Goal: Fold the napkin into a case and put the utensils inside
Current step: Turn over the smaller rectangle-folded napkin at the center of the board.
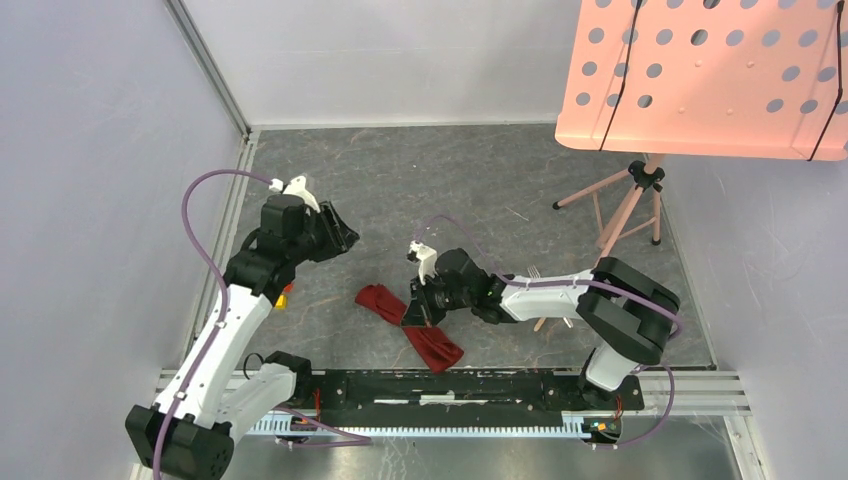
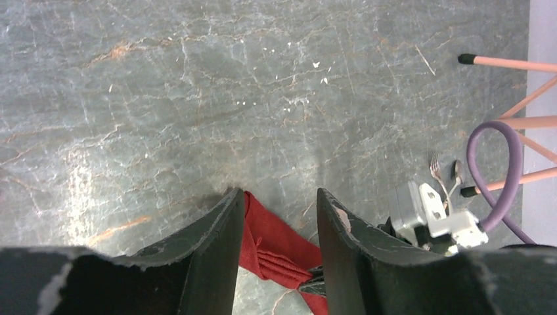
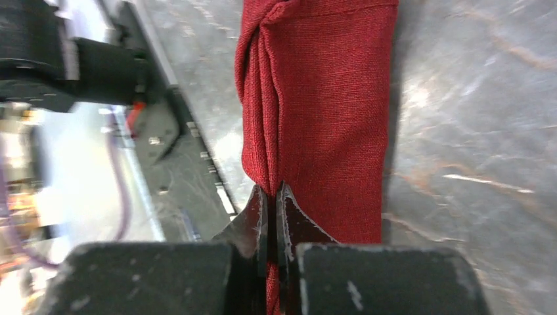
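The dark red napkin lies on the grey table as a long narrow folded strip, running from centre-left down to the right end. My right gripper is shut on its middle edge; the right wrist view shows the jaws pinching bunched cloth. My left gripper is open and empty, above and left of the strip; the cloth shows between its fingers. A silver fork and spoon lie side by side behind the right arm, partly hidden in the top view.
A pink tripod with a perforated pink board stands at the back right. A black rail runs along the near edge. Walls close the left and back sides.
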Tool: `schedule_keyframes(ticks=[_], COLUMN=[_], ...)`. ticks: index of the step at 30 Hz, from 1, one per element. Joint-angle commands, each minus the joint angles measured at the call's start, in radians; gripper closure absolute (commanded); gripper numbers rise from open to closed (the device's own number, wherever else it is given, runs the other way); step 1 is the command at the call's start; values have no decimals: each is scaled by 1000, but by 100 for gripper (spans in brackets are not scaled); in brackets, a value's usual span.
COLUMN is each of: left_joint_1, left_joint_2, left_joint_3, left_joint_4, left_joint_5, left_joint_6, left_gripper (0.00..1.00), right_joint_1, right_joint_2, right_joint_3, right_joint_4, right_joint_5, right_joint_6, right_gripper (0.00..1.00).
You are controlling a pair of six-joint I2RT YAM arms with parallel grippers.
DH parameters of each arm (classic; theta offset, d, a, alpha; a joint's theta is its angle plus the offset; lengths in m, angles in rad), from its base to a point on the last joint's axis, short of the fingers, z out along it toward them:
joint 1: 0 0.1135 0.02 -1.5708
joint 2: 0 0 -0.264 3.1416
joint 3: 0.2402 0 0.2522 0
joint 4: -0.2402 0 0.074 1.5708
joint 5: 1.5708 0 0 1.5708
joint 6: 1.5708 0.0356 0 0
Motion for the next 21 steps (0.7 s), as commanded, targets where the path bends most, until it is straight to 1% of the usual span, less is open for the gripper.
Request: schedule_keyframes(ticks=[1, 2, 4, 5, 11, 14, 16, 17, 19, 21], left_joint_1=[1, 1, 1, 1, 0, -3, -9, -16, -27, -46], left_joint_2=[-24, -21, -11, -4, 76, 122, 152, 168, 201, 241], left_joint_3=[-7, -9, -11, -11, -8, -17, -25, -34, -58, -88], left_joint_4=[-65, -64, -63, -58, -31, -3, 15, 32, 88, 166], left_joint_5=[21, 34, 59, 73, 169, 236, 272, 293, 348, 409], left_joint_6=[43, 40, 33, 33, 39, 43, 45, 43, 18, -22], left_gripper=[49, 49, 49, 50, 50, 50, 50, 50, 49, 49], right_joint_1=[-49, -70, -134, -159, -307, -375, -410, -425, -458, -493], right_joint_2=[-10, 2, 46, 70, 276, 360, 395, 404, 419, 397], right_joint_3=[-91, -126, -208, -235, -269, -249, -213, -202, -168, -165], right_joint_4=[376, 443, 678, 767, 1066, 1123, 1079, 1049, 934, 888], right_joint_5=[-221, -249, -317, -348, -517, -591, -645, -654, -685, -686], right_joint_6=[293, 348, 490, 552, 686, 686, 645, 609, 520, 459], right_gripper=[100, 100, 100, 100, 100, 100, 95, 91, 78, 66])
